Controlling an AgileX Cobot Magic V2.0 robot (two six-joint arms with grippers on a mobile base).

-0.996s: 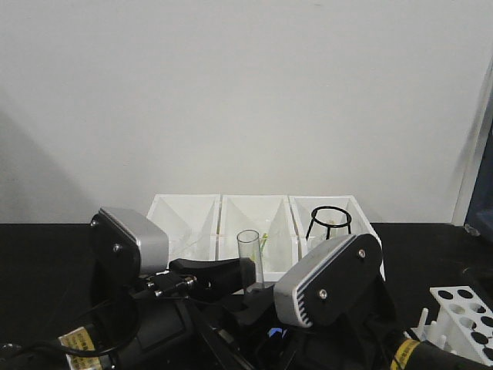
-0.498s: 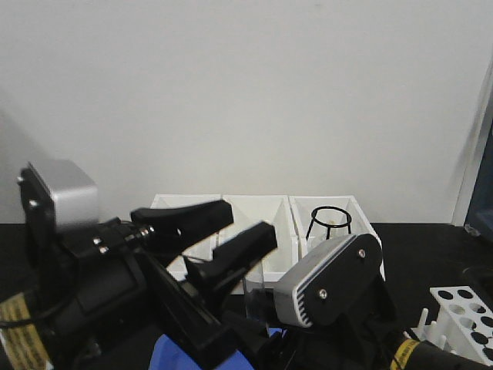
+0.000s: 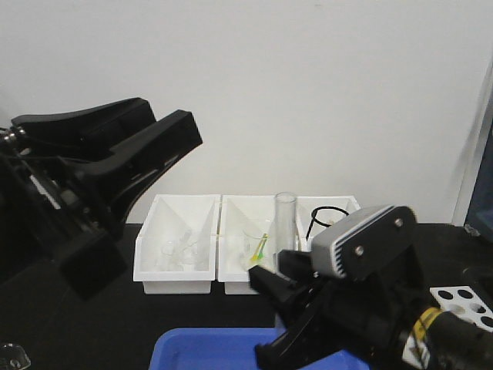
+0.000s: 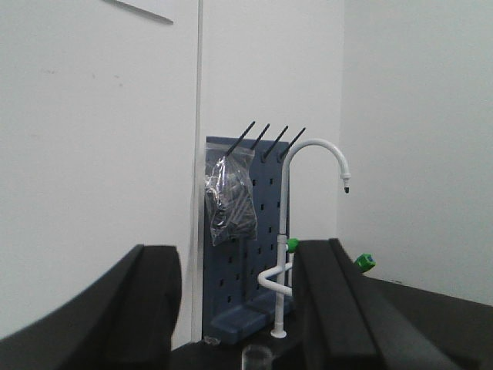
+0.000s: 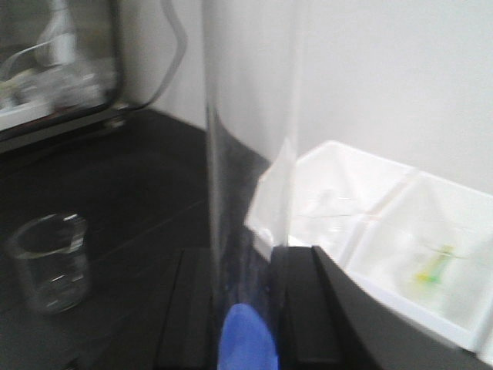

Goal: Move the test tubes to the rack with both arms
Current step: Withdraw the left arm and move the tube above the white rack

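My right gripper [image 3: 283, 271] is shut on a clear test tube [image 3: 285, 220] and holds it upright in front of the white bins. In the right wrist view the tube [image 5: 250, 139] stands tall between the two black jaws of the gripper [image 5: 243, 260]. My left gripper [image 3: 171, 122] is raised high at the left, open and empty, well apart from the tube. In the left wrist view the gripper [image 4: 235, 308] is wide open with a small glass rim [image 4: 256, 355] low between the jaws. The white rack [image 3: 464, 302] stands at the lower right, partly hidden by the right arm.
Three white bins [image 3: 176, 206] stand in a row at the back with glassware inside. A blue tray [image 3: 216, 351] lies at the front. A glass beaker [image 5: 50, 262] stands on the black table at the left. A faucet [image 4: 312, 146] and a blue pegboard [image 4: 266, 223] show past the left jaws.
My left gripper has opened, then swung up and to the left, away from the tube. My right gripper has risen to the right with the tube in it.
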